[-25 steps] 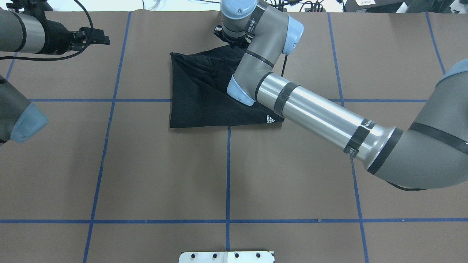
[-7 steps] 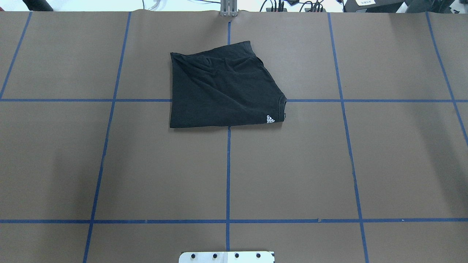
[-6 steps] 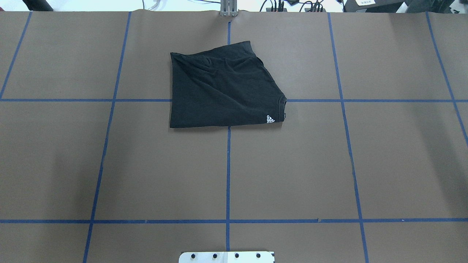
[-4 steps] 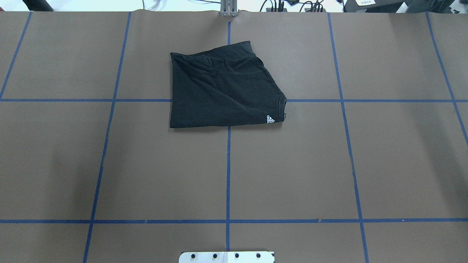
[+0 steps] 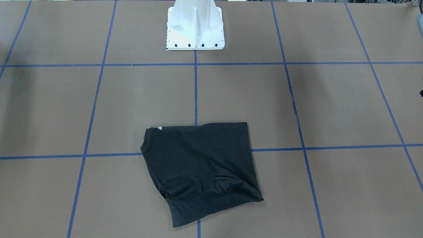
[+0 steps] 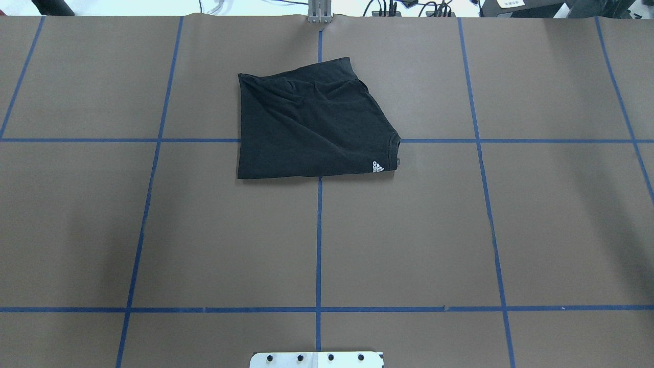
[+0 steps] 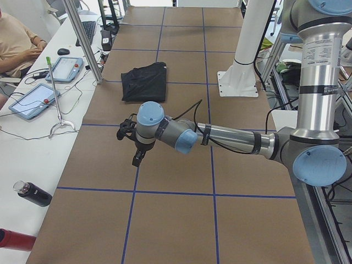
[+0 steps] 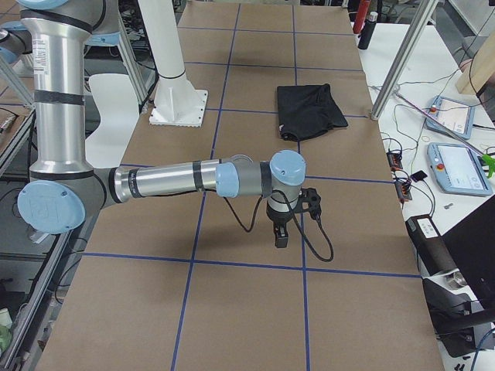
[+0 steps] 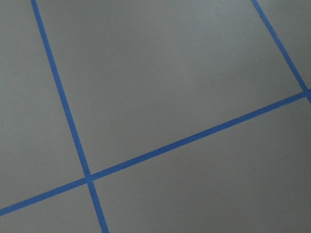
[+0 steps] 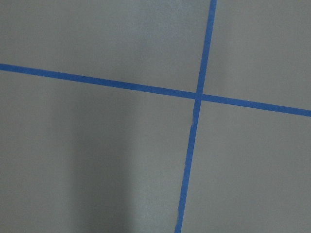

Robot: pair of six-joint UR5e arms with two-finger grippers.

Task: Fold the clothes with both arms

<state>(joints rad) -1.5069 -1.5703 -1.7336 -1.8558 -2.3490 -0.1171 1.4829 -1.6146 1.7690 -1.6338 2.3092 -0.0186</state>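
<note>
The black T-shirt (image 6: 311, 128) lies folded on the brown table at the far middle, with a small white logo (image 6: 377, 167) at its near right corner by the collar. It also shows in the front view (image 5: 201, 165) and both side views (image 7: 144, 82) (image 8: 309, 112). No gripper touches it. My left gripper (image 7: 136, 158) hangs over the table's left end, far from the shirt. My right gripper (image 8: 281, 235) hangs over the right end. I cannot tell if either is open or shut. Both wrist views show only bare table.
Blue tape lines grid the table (image 6: 409, 230). The white base pedestal (image 5: 195, 26) stands at the robot's side. Beyond the far edge are a metal post (image 7: 82, 38), tablets (image 7: 33, 102) and bottles (image 7: 33, 193). A person (image 7: 14, 47) sits there.
3.5 s ago my right gripper was at the shirt's far edge and my left arm reached over the left of the table. Both have withdrawn from the overhead view. The shirt has stayed still.
</note>
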